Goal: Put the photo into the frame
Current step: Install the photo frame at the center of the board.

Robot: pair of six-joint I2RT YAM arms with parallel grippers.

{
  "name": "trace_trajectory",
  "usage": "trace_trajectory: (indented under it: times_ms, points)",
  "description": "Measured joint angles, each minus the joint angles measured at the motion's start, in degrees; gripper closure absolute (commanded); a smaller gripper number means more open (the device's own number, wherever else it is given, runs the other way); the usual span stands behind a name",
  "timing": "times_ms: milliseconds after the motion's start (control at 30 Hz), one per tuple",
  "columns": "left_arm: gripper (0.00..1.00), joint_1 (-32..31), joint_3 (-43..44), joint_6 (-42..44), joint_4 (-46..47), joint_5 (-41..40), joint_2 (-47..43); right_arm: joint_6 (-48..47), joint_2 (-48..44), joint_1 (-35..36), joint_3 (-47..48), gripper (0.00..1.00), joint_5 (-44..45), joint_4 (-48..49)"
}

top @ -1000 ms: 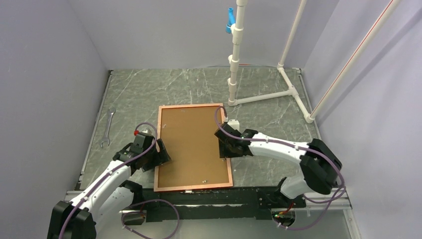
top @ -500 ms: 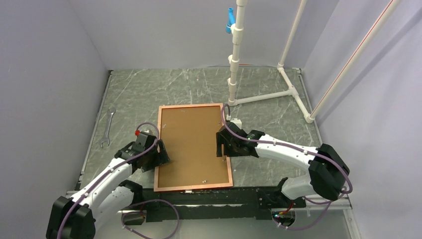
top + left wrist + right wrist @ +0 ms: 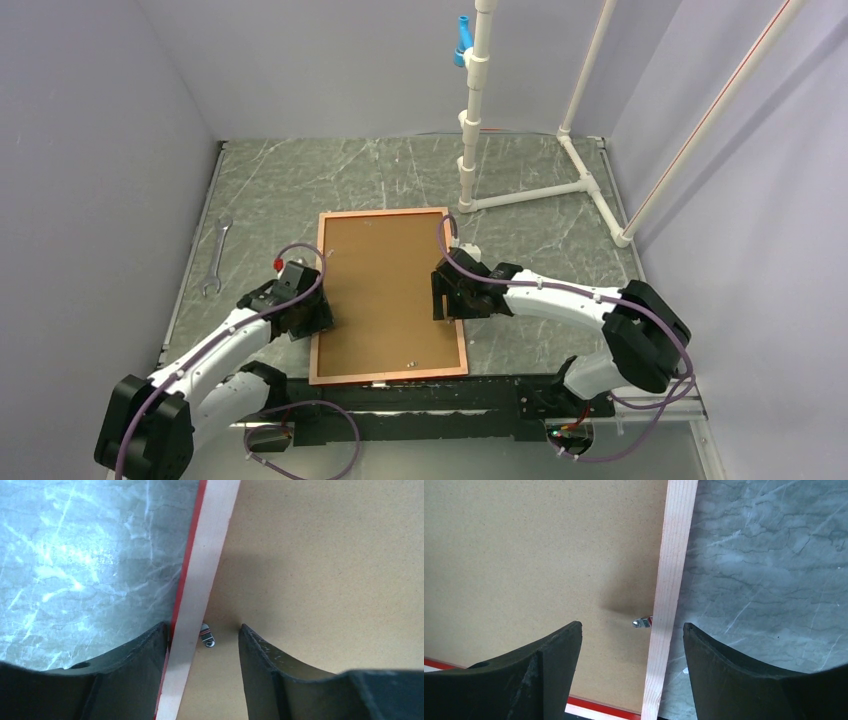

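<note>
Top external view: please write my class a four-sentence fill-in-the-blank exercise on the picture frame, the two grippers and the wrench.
The thin-edged rectangular picture frame lies flat on the grey marbled table with its ____ side up.
The left gripper has its jaws ____, straddling the frame's left rim.
The right gripper straddles the frame's ____ rim.
The silver metal wrench lies to the frame's ____.
Missing words: brown; open; right; left.

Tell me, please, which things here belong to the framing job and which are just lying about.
Job: frame, backing board, retaining tab, left gripper, right gripper.
Lying about: wrench, white pipe stand.
</note>
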Motion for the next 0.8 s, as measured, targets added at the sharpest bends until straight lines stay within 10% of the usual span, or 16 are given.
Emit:
trace_trajectory:
  times_ms: [800]
  points:
    - [0.95, -5.07, 4.94, -1.62, -2.62, -6.78, 6.93, -0.02, 0.81, -0.98, -1.49, 0.24, -0.48, 0.98]
